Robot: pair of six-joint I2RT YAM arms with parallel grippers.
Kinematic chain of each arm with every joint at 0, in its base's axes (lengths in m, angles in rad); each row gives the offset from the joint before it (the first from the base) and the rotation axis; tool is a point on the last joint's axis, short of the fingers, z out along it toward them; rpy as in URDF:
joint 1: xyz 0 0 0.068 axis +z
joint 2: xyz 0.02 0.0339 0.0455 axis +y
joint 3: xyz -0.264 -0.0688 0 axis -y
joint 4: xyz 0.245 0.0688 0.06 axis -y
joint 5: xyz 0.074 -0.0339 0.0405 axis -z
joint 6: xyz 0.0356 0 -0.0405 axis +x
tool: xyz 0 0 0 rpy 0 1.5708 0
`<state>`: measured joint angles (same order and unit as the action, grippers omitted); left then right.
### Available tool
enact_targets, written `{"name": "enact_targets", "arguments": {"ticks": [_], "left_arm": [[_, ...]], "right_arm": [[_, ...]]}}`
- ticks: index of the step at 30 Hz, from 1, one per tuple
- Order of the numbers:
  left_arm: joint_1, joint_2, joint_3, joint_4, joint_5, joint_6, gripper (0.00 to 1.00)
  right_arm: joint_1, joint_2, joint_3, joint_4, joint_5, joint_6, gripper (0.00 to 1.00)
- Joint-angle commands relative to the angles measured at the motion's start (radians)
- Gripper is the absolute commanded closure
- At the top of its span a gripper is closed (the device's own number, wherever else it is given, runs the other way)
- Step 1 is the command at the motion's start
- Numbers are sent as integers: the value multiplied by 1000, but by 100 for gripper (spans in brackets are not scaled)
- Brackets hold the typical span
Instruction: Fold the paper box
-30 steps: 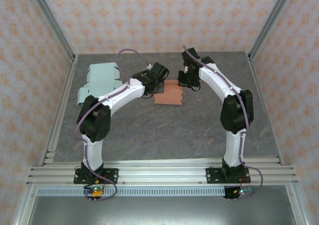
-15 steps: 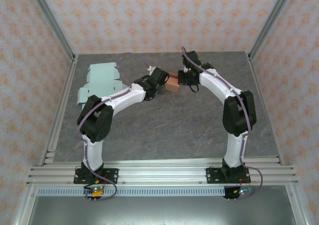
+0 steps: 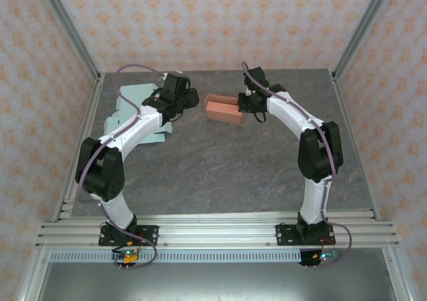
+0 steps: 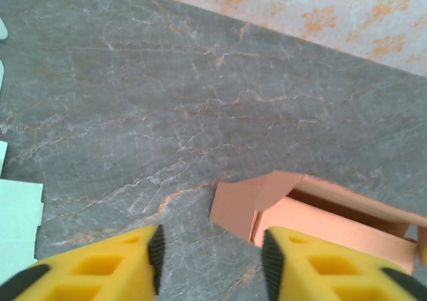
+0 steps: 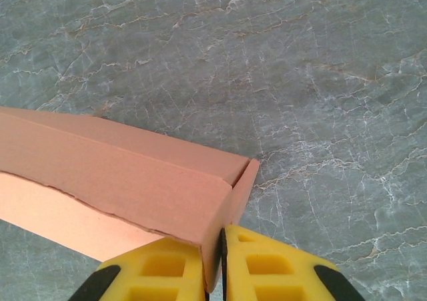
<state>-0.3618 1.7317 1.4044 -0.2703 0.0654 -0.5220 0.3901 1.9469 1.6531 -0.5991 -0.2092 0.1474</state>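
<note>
Now | I am pulling left claw (image 4: pixel 210 254) back, gaping, empty, paper box (image 4: pixel 313 221) ahead-right of it | right claw (image 5: pixel 213 251) pinching its end alone.

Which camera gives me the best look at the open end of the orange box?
Left wrist: the orange box faces it with its open end and loose flap plainly visible. Right wrist shows a closed side pinched by the right gripper. Top external shows the whole box, small.

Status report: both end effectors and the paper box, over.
Left end effector open, off the paper box. Right end effector clamps its edge. Pale green sheet lies left, not blocking.
</note>
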Motion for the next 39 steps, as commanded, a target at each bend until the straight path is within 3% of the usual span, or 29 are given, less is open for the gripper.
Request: {"name": "enact_targets", "arguments": {"ticks": [1, 10, 16, 20, 22, 24, 26, 28, 32, 39], "left_arm": [[14, 13, 1, 20, 77, 12, 47], [36, 127, 70, 86, 250, 86, 37], [36, 71, -80, 240, 252, 169, 31], [37, 19, -192, 359, 236, 251, 14], [37, 3, -248, 437, 241, 317, 13], [37, -14, -320, 546, 235, 387, 0], [45, -26, -402, 691, 267, 460, 0], [54, -35, -460, 782, 399, 560, 0], [55, -45, -496, 774, 563, 732, 0], [55, 14, -519, 821, 582, 807, 0]], "right_arm": [[1, 16, 59, -34, -4, -44, 87], [-2, 47, 97, -65, -20, -135, 87], [-9, 92, 158, -121, -45, -157, 87], [-12, 103, 164, -123, -59, -173, 87], [-16, 116, 175, -133, -65, -189, 87], [-21, 128, 184, -140, -72, -200, 87], [-27, 136, 190, -145, -81, -208, 87], [-31, 139, 195, -148, -90, -216, 87], [-37, 142, 205, -163, -97, -235, 87], [-42, 148, 211, -179, -139, -268, 87]]}}
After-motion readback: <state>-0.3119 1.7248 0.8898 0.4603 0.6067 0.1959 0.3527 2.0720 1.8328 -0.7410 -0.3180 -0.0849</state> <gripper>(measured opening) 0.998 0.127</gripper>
